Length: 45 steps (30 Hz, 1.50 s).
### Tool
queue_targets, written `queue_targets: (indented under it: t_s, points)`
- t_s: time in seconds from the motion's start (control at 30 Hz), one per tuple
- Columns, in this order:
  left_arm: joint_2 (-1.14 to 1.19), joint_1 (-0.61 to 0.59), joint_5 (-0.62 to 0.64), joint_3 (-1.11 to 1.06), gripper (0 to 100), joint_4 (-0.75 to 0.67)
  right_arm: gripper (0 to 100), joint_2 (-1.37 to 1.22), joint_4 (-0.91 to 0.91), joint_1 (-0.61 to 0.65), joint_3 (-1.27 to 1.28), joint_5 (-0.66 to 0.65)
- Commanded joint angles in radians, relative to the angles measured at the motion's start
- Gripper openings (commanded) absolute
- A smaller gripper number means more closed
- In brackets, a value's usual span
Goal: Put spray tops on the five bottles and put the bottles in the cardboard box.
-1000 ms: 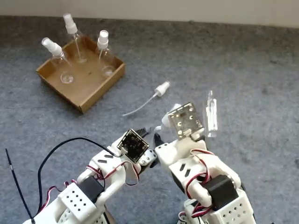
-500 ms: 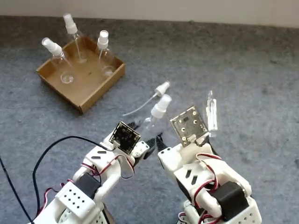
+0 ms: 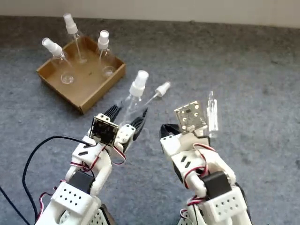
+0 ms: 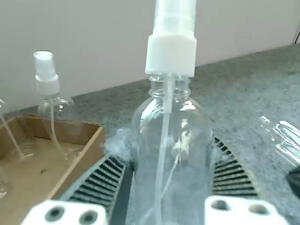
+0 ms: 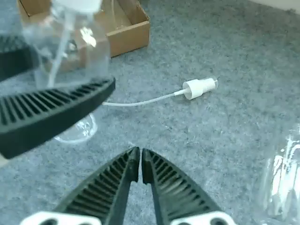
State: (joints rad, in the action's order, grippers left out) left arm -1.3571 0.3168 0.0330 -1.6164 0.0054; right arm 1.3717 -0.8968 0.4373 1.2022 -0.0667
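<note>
1. The left gripper (image 3: 129, 111) is seen just left of centre in the high view. Its fingers (image 4: 105, 180) are clamped on the body of a capped bottle (image 3: 133, 96).
2. The capped bottle is clear and is leaned toward the upper right of the high view. A white spray top (image 3: 139, 80) is seated on its neck, and the thin tube can be seen running down inside the glass.
3. The right gripper (image 5: 140, 152) is found just right of the left one, low in the middle of the high view. Its fingers (image 5: 117, 187) are drawn almost together — only a thin slit is left, and nothing is held.
4. A loose top (image 3: 162, 89) is laid on the grey counter (image 3: 262, 70) just right of the capped bottle's head. Its tube is stretched toward the lower left and passes behind the bottle.
5. A bare bottle (image 3: 212, 112) is laid on its side at centre right, beside the right arm's camera board. Its neck is pointed toward the top of the frame.
6. The box (image 3: 101, 96) is placed at the upper left, close to the left gripper and well apart from the right one.
7. Three bottles (image 3: 104, 51) are stood inside the box, each fitted with a white top — two along the far side and one toward the left corner.
</note>
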Motion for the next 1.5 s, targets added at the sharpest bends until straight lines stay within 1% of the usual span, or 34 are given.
queue_targets:
  t_s: [0.0, 0.17, 0.33, 0.43, 0.5, 0.63, 0.8, 0.93, 1.07, 1.17, 1.47]
  points:
    - [-0.019, -0.047, 0.009, 0.01, 10, -0.089, 0.4, 0.007, 0.213, -0.015, 0.15, -0.003]
    - [-0.019, -0.122, 0.009, 0.007, 10, -0.183, 0.4, 0.007, 0.286, -0.013, 0.257, -0.003]
    - [-0.019, -0.12, 0.009, -0.044, 10, -0.313, 0.4, 0.007, 0.298, -0.007, 0.28, -0.003]
    - [-0.019, -0.119, 0.009, -0.087, 10, -0.42, 0.4, 0.007, 0.41, 0.035, 0.285, -0.003]
    - [-0.019, -0.119, 0.009, -0.087, 10, -0.457, 0.4, 0.007, 0.479, 0.056, 0.329, -0.003]
    - [-0.018, -0.108, 0.011, -0.087, 10, -0.459, 0.4, 0.007, 0.599, 0.065, 0.423, -0.008]
    - [-0.018, -0.013, 0.011, -0.087, 10, -0.459, 0.4, 0.007, 0.697, 0.065, 0.47, -0.005]
    - [-0.012, 0.039, 0.011, -0.087, 10, -0.457, 0.4, 0.008, 0.779, 0.068, 0.47, -0.003]
    - [-0.015, 0.099, 0.011, -0.087, 10, -0.457, 0.4, 0.008, 0.901, 0.142, 0.518, -0.003]
    - [-0.018, 0.105, 0.011, -0.085, 10, -0.462, 0.4, 0.008, 0.974, 0.194, 0.576, -0.009]
    - [-0.013, 0.113, 0.011, -0.085, 10, -0.459, 0.4, 0.008, 0.993, 0.2, 0.598, -0.009]
